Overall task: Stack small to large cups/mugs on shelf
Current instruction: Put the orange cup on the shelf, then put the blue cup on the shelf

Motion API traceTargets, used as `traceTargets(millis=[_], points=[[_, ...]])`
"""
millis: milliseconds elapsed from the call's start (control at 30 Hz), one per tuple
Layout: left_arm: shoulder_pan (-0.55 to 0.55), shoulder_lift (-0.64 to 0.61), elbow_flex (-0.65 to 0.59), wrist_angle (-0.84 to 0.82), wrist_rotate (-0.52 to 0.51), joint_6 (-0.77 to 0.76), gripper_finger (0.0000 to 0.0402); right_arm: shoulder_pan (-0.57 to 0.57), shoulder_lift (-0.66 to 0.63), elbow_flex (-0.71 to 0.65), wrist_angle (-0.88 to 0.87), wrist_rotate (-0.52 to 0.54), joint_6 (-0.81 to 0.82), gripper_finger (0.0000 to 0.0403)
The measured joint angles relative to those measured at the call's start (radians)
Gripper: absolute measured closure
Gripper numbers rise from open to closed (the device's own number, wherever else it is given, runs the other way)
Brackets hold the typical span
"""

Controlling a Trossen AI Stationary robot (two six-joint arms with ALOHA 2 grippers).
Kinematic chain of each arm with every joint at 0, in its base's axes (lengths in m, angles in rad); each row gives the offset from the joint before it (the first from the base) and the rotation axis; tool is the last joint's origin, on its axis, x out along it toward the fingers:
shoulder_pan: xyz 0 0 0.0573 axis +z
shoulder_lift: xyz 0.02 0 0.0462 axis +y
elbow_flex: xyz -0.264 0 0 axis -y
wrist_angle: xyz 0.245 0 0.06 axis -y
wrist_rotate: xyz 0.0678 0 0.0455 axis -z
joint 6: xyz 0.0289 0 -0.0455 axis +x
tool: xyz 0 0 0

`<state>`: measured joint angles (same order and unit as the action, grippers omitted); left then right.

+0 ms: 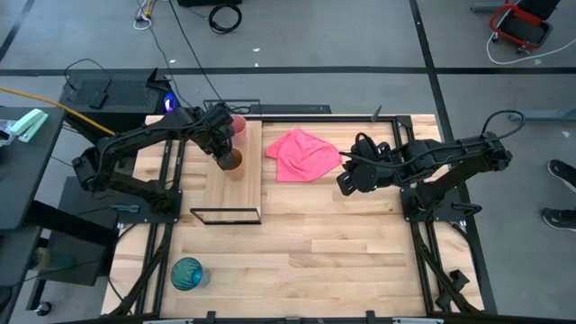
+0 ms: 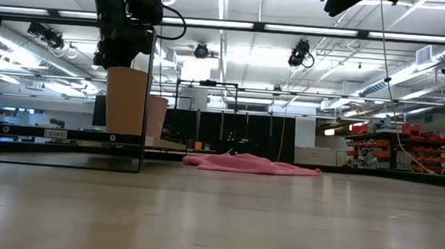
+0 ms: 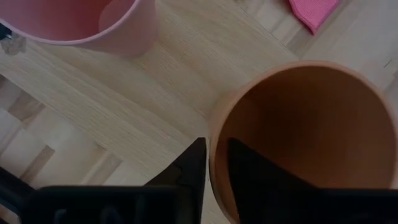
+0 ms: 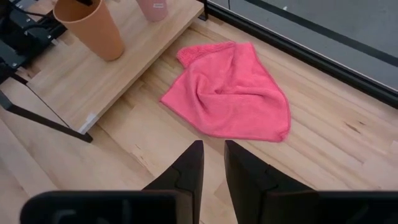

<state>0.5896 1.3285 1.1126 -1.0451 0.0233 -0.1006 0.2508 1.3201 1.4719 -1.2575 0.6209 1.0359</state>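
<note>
An orange-brown cup (image 1: 231, 161) is upright on the light-wood shelf (image 1: 225, 193) at the back left. A pale pink cup (image 1: 239, 123) stands on its base just behind it on the same board. My left gripper (image 1: 225, 149) is above the orange-brown cup, slightly open around its rim. A teal-blue cup (image 1: 187, 273) stands alone on the tabletop near the front left corner. My right gripper (image 1: 345, 183) hangs slightly open and empty over the table, right of the pink cloth. My left gripper straddles the orange-brown cup's rim (image 3: 214, 146) without gripping it, one finger (image 3: 255, 174) inside the cup and one outside, coming from above and pointing down. The cup stays upright below the fingers; its base (image 4: 112, 55) seems to rest on the shelf board.
A crumpled pink cloth (image 1: 301, 155) lies on the table between the shelf and my right gripper. The shelf's thin black wire frame (image 1: 225, 216) stands up at its near end. The near half of the slatted tabletop (image 1: 342, 261) holds only the teal-blue cup.
</note>
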Motion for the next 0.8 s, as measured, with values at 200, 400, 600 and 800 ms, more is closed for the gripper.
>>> traceTargets(millis=[200,400,600,800], points=[[0.000,0.000,0.000,0.000,0.001,-0.020,0.0299,0.000,0.000,0.000,0.000,0.000,0.000,0.0330],[0.002,-0.042,0.001,0.003,0.001,-0.040,0.0277,0.000,0.000,0.000,0.000,0.000,0.000,0.0330],[0.003,-0.130,0.002,0.002,0.002,-0.080,0.0259,0.000,0.000,0.000,0.000,0.000,0.000,0.0330],[-0.005,-0.243,0.002,-0.012,0.004,-0.184,0.0251,0.000,0.000,0.000,0.000,0.000,-0.026,0.0330]])
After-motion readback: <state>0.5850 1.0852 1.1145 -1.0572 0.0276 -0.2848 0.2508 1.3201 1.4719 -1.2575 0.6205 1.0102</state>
